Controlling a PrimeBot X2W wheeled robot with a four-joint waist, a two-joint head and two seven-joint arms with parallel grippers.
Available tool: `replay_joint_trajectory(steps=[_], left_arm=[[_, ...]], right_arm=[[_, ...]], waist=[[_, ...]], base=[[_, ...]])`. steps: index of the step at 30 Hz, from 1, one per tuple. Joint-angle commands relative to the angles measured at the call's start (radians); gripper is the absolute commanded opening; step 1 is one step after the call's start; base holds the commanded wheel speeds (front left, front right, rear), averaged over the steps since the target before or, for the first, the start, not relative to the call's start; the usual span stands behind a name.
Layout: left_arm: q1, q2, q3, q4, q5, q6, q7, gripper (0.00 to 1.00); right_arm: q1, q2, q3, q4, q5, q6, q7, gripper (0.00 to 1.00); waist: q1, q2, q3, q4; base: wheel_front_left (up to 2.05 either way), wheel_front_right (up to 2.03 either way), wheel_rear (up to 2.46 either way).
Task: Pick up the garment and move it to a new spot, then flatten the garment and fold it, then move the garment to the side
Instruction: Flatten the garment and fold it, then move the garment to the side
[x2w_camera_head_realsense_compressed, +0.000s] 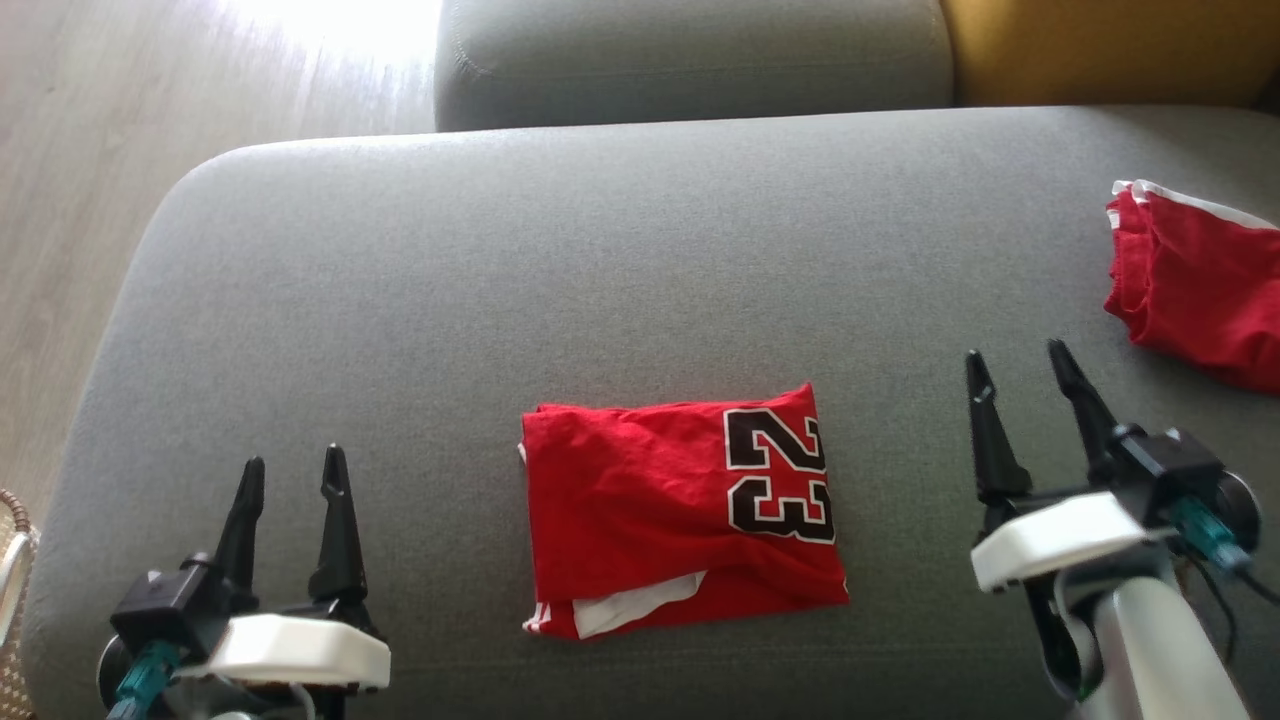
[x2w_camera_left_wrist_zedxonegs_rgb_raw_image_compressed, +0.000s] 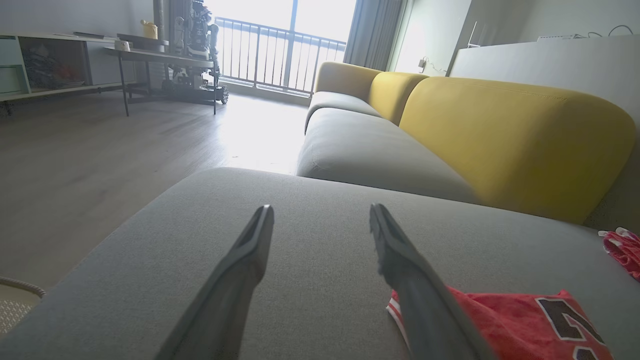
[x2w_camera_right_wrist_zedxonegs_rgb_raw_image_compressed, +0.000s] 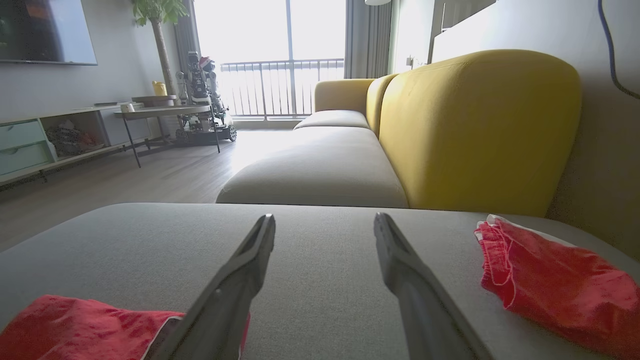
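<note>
We find the garment (x2w_camera_head_realsense_compressed: 680, 515), a red jersey, folded into a flat rectangle on the grey seat cushion (x2w_camera_head_realsense_compressed: 600, 250). It sits close to the cushion's near edge and about midway along it. Its long axis runs parallel to that edge, with the printed 23 (x2w_camera_head_realsense_compressed: 780, 475) on the half toward the cushion's right end.

The 2 grippers flank it, and neither touches it. The left gripper (x2w_camera_head_realsense_compressed: 293, 460) hovers by the cushion's near left corner, its 2 fingers spread with nothing between them. The right gripper (x2w_camera_head_realsense_compressed: 1015, 350) hovers off the garment's right short edge, its fingers also spread wide and empty. Both pairs point toward the cushion's far edge, alongside the garment's short edges and not at them. The garment therefore lies to the right of the left fingers and to the left of the right fingers.

We judge the right gripper slightly nearer. The fold looks finished, so what remains is carrying the garment to the side. For that, each gripper would have to come inward toward its short edge. A second red piece (x2w_camera_head_realsense_compressed: 1195, 290) lies near the cushion's right end, well apart from the garment.
</note>
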Motion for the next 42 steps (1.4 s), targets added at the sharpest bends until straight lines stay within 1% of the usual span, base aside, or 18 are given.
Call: replay_joint_trajectory(steps=[1,4,7,14,38,42], left_arm=[[-0.043,0.001,0.037,-0.028,-0.005,0.001,-0.012,1.00],[-0.035,0.001,0.034,-0.016,-0.004,-0.002,-0.012,1.00],[-0.026,0.001,0.025,0.001,-0.001,-0.006,-0.012,1.00],[-0.023,0.001,0.006,0.014,-0.003,-0.005,-0.012,1.00],[-0.027,0.001,-0.003,0.015,-0.008,-0.001,-0.012,1.00],[-0.030,0.001,-0.005,0.020,-0.008,-0.004,-0.012,1.00]], right_arm=[[-0.004,0.009,0.003,-0.070,-0.029,0.000,-0.007,1.00],[0.043,0.013,-0.021,-0.111,-0.032,0.000,-0.007,1.00],[0.071,0.013,-0.018,-0.134,-0.009,0.000,-0.007,1.00],[0.096,0.014,-0.013,-0.157,-0.003,0.000,-0.007,1.00],[0.094,0.014,-0.010,-0.152,-0.003,0.000,-0.007,1.00],[0.092,0.014,0.016,-0.131,0.005,0.000,-0.007,1.00]], waist=[[0.0000,0.0000,0.000,-0.007],[0.0000,0.0000,0.000,-0.016],[0.0000,0.0000,0.000,-0.021],[0.0000,0.0000,0.003,-0.019],[0.0000,0.0000,0.010,-0.004],[0.0000,0.0000,0.015,-0.001]], base=[[0.00,0.00,0.00],[0.00,0.00,0.00],[0.00,0.00,0.00],[0.00,0.00,0.00],[0.00,0.00,0.00],[0.00,0.00,0.00]])
